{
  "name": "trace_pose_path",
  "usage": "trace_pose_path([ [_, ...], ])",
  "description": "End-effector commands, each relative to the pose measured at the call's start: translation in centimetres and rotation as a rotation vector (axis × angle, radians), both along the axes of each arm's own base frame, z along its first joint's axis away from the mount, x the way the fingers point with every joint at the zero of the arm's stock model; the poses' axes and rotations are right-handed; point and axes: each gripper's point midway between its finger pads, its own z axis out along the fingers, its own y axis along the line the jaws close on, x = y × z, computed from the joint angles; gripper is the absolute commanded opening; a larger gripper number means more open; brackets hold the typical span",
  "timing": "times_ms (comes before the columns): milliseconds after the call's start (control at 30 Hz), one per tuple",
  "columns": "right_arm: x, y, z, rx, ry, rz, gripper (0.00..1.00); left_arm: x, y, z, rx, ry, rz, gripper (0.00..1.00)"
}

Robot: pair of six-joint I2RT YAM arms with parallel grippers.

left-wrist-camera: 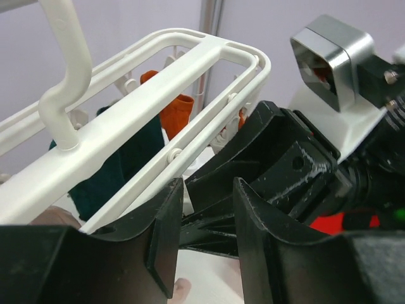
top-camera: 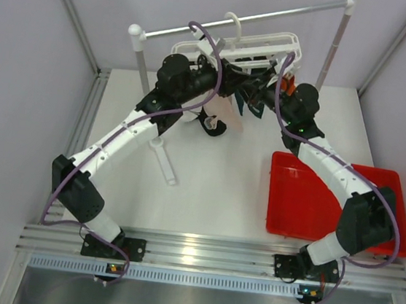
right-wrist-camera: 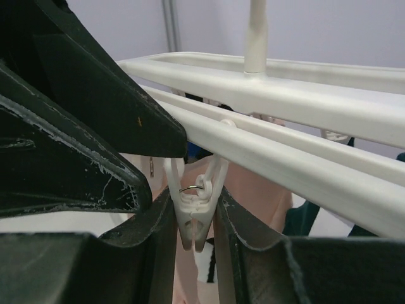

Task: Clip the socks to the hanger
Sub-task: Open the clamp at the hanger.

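Note:
The white hanger (top-camera: 237, 49) hangs by its hook from the rail. It also shows in the left wrist view (left-wrist-camera: 190, 69) and in the right wrist view (right-wrist-camera: 285, 101). My right gripper (right-wrist-camera: 195, 204) is shut on a white clip (right-wrist-camera: 196, 221) under the near rail, one finger on each side of it. A pale pink sock (right-wrist-camera: 253, 190) hangs just behind that clip and shows in the top view (top-camera: 231, 115). My left gripper (left-wrist-camera: 207, 209) sits right against the right gripper, jaws narrowly apart with nothing between them. An orange sock (left-wrist-camera: 174, 111) and a dark teal sock (left-wrist-camera: 120, 164) hang from the hanger.
The long grey rail (top-camera: 277, 15) stands on two white-capped posts at the back. A red tray (top-camera: 307, 200) lies on the right of the table, under the right arm. A white stick-shaped piece (top-camera: 165, 159) lies on the table by the left arm. A black-and-white sock (top-camera: 213, 126) hangs low beside the pink one.

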Motion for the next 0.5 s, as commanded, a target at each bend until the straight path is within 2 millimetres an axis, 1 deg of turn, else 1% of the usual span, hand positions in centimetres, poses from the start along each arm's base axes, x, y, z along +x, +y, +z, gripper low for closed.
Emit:
trace_pose_path([
  [0, 0.0, -1.2, 2.6, -0.01, -0.109, -0.135, 0.0, 0.7, 0.8, 1.7, -0.046, 0.053, 0.138, 0.42],
  [33, 0.1, -1.2, 2.5, -0.019, -0.119, -0.15, 0.0, 0.9, 0.7, 1.2, -0.035, 0.08, 0.155, 0.42],
  [133, -0.1, -1.1, 2.6, -0.022, -0.127, -0.163, 0.0, 1.2, 0.5, 1.0, -0.037, 0.118, 0.201, 0.41],
  [167, -0.2, -1.0, 2.5, -0.021, -0.127, -0.162, 0.0, 1.7, 0.9, 0.3, -0.024, 0.143, 0.245, 0.4],
  [200, -0.2, -1.1, 2.5, -0.04, -0.151, -0.172, 0.0, 1.7, 0.8, 0.1, -0.023, 0.157, 0.246, 0.39],
  [233, -0.2, -1.2, 2.6, -0.04, -0.158, -0.181, 0.0, 2.3, 1.2, 0.2, -0.027, 0.166, 0.288, 0.37],
  [267, -0.1, -1.2, 2.6, -0.041, -0.159, -0.187, 0.0, 2.5, 1.4, -0.5, -0.012, 0.186, 0.304, 0.36],
  [300, -0.2, -1.2, 2.6, -0.041, -0.162, -0.19, 0.0, 2.7, 1.7, -0.5, -0.013, 0.194, 0.325, 0.35],
  [367, 0.0, -1.3, 2.4, -0.048, -0.161, -0.199, 0.0, 2.8, 1.7, -0.7, -0.004, 0.202, 0.332, 0.33],
  [400, 0.0, -1.5, 2.5, -0.048, -0.163, -0.207, 0.0, 3.1, 1.8, -1.3, 0.009, 0.213, 0.346, 0.33],
  [467, 0.0, -1.4, 2.4, -0.049, -0.163, -0.208, 0.0, 3.2, 1.9, -1.6, 0.013, 0.226, 0.355, 0.32],
])
